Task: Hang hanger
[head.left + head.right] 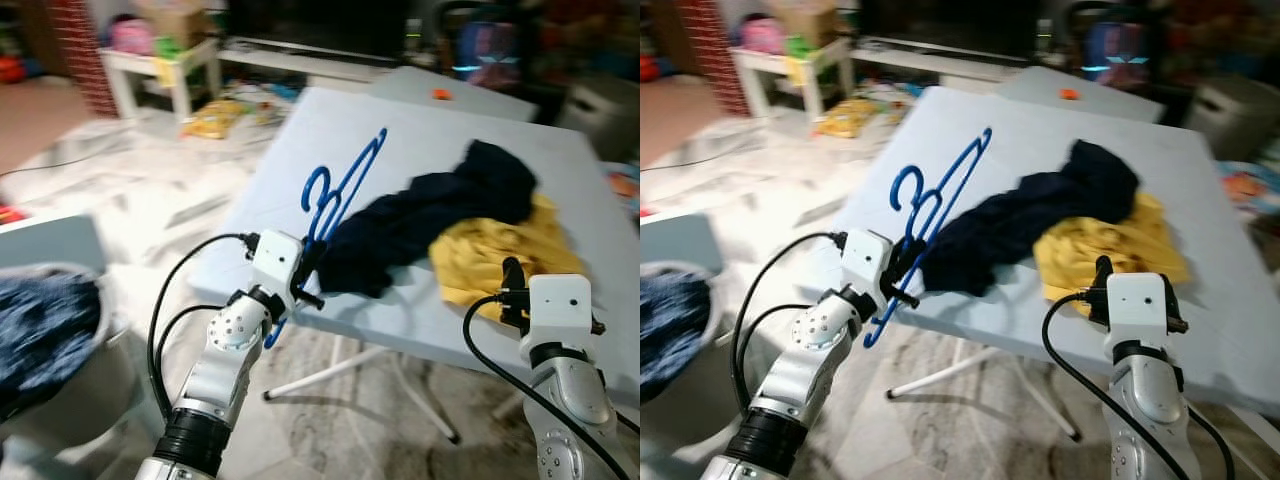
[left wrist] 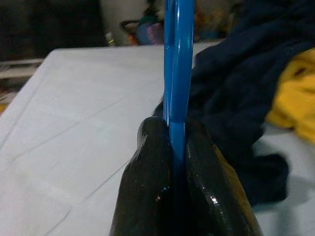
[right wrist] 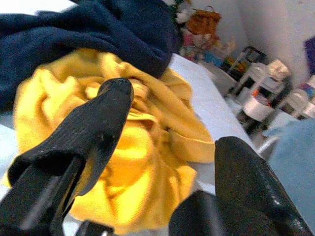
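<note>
Cluttered living room behind, my white counter [image 1: 300,130] carries a navy garment [image 1: 420,215] and yellow shirt [image 1: 500,255]. My left gripper [image 1: 305,275] has its jaws clamped on the blue hanger [image 1: 340,190] at the counter's edge; right gripper [image 3: 162,162] hovers, jaws apart. Hanging remains undone.

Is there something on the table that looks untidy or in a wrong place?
Yes. The dark navy garment and the yellow garment lie crumpled on the white table, not hung. The left gripper is shut on the blue hanger, which carries no clothing.
</note>
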Motion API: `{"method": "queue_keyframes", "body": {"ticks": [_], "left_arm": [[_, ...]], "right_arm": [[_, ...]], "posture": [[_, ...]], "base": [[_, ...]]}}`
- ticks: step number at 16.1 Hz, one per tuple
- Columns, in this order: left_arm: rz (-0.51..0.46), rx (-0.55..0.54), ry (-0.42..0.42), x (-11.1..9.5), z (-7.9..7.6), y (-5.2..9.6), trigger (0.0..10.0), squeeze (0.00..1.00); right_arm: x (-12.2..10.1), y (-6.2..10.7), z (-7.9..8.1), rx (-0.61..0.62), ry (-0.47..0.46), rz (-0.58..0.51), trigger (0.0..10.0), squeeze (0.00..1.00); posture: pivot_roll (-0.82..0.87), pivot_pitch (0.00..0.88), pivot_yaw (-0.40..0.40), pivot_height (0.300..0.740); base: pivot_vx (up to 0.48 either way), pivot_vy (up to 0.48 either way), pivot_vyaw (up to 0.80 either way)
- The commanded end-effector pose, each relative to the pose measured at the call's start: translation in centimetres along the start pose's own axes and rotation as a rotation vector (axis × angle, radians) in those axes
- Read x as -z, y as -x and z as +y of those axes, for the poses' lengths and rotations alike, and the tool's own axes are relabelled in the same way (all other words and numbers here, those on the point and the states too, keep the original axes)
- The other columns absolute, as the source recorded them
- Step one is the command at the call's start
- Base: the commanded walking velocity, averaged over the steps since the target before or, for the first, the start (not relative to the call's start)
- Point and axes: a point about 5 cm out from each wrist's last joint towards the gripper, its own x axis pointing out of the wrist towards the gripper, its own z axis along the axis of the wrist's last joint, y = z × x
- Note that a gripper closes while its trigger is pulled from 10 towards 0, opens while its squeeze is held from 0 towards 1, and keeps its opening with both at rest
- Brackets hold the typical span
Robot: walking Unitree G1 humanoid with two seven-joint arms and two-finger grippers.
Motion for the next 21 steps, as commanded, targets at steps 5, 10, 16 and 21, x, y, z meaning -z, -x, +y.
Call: {"method": "queue_keyframes", "body": {"ticks": [5, 10, 16, 21], "left_arm": [[0.043, 0.011, -0.006, 0.59, -0.48, -0.09, 10.0, 0.0], [0.049, 0.011, -0.003, 0.66, -0.49, -0.05, 10.0, 0.0], [0.052, 0.01, -0.003, 0.69, -0.43, -0.13, 10.0, 0.0], [0.057, 0.008, -0.001, 0.85, -0.42, -0.09, 10.0, 0.0]], "right_arm": [[-0.44, -0.3, 0.22, -0.016, 0.01, -0.003, 10.0, 0.0], [-0.27, -0.3, 0.15, -0.011, 0.005, 0.007, 10.0, 0.0], [-0.19, -0.41, -0.04, -0.001, 0.004, 0.014, 10.0, 0.0], [-0.15, -0.55, 0.06, 0.001, -0.014, 0.02, 10.0, 0.0]], "posture": [[0.07, 0.0, -0.101, 0.74], [0.07, 0.0, -0.1, 0.74], [0.07, 0.0, -0.102, 0.74], [0.08, 0.0, -0.107, 0.74]], "base": [[-0.1, 0.0, -0.32], [-0.245, 0.0, 0.0], [-0.12, 0.0, 0.0], [0.0, 0.0, 0.0]]}}
